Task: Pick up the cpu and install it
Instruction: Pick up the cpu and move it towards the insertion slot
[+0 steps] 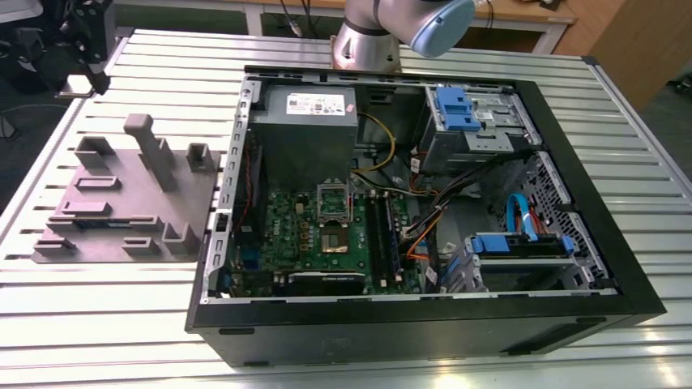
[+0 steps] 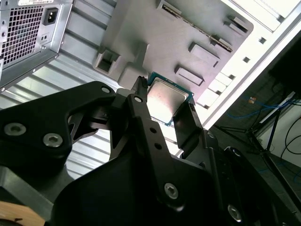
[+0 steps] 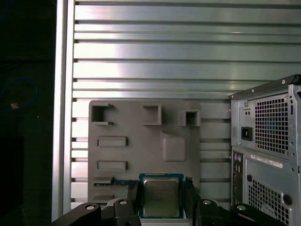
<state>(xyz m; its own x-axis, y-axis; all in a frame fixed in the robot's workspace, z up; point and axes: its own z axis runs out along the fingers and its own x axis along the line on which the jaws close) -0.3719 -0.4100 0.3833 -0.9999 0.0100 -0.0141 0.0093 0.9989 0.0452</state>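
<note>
The cpu [image 3: 161, 197] is a small square chip with a silver top and a green edge. My gripper [image 3: 161, 182] is shut on it, one black finger against each side. In both wrist views the chip hangs above the near edge of the grey fixture tray [image 3: 141, 155]. The second wrist view shows the same cpu [image 2: 167, 101] in the same grip of the gripper [image 2: 165, 93]. In the exterior view the black gripper [image 1: 97, 79] is at the far left, beyond the tray [image 1: 119, 203]. The motherboard's socket [image 1: 333, 241] lies in the open computer case, its metal frame [image 1: 333, 197] lifted.
The open black computer case [image 1: 605, 243] fills the middle of the ribbed metal table [image 1: 97, 324]. Inside are a grey power supply [image 1: 308, 121], cables and blue drive brackets [image 1: 508, 243]. The tray carries raised blocks and posts [image 1: 146, 150]. The case's rear panel [image 3: 268, 141] stands beside the tray.
</note>
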